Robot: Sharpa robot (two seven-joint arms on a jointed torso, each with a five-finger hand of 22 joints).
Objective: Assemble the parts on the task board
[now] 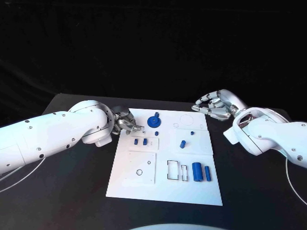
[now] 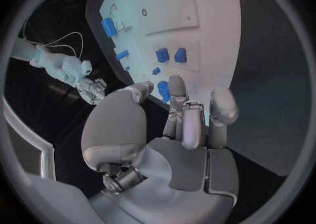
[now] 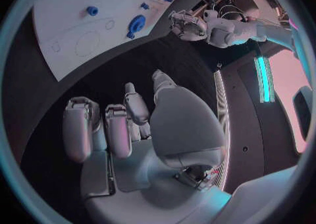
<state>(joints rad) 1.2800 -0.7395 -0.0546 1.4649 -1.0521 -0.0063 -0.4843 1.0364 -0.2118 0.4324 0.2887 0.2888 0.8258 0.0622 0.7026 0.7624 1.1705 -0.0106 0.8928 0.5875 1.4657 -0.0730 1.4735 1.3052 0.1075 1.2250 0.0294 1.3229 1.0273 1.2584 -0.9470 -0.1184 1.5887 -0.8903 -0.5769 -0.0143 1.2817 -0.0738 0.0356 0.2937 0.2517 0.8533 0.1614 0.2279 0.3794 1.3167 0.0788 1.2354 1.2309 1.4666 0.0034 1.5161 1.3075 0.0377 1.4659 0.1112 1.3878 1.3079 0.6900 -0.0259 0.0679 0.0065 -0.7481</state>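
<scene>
Two hands are sitting at the far end of the task board [image 1: 164, 158], one at each side, and neither is carrying anything as far as I can tell. The left hand [image 1: 126, 122] is hovering just off the board's far-left corner, fingers loosely curled toward the round blue gear [image 1: 154, 121]. The left wrist view is showing the fingertips [image 2: 176, 86] close to that gear [image 2: 163, 90] but not wrapped around it, so I'm reading this as lining up for a grab. The right hand [image 1: 214, 106] is hanging off the far-right corner over bare table, fingers curled in with nothing between them, probably parked out of the way. Most of the blue parts are lying loose on the board: two small blocks [image 1: 140, 142] near the left hand, a little peg [image 1: 183, 143] mid-board, and two cylinders [image 1: 201, 171] at the near right beside outlined slots, so assembly is looking barely started.
</scene>
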